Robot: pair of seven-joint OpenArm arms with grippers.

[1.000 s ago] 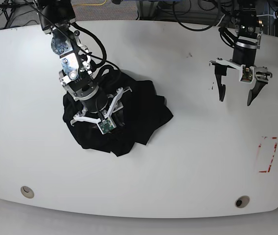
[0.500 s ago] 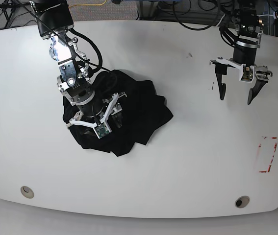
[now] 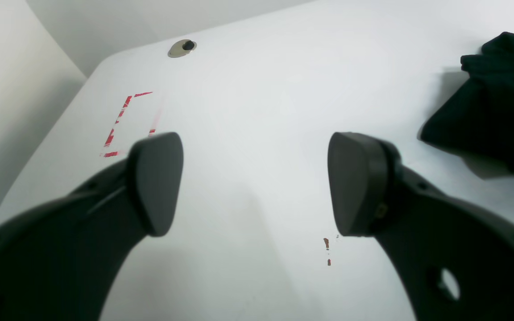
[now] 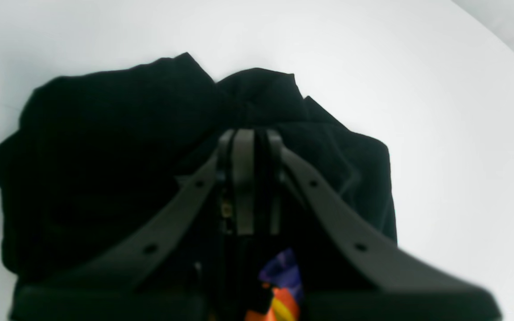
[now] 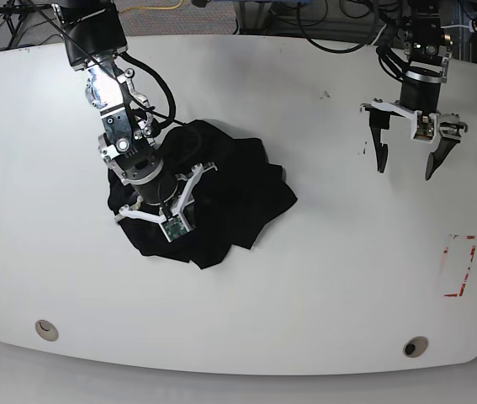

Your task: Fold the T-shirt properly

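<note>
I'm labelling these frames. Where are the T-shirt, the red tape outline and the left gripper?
T-shirt (image 5: 246,189): base view, bare fabric right of centre.
Red tape outline (image 5: 460,265): base view, its right side.
Left gripper (image 5: 407,160): base view, between its open jaws.

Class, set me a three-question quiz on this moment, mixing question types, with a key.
1. True or false: the right gripper has its jaws together over the crumpled black soft-fabric T-shirt.
2. The left gripper is: A) open above bare white table; B) gripping cloth.
3. Which colours show in the shirt's printed graphic in the right wrist view?

Key: 1 true; 2 A; 3 orange, yellow, blue-purple.
</note>
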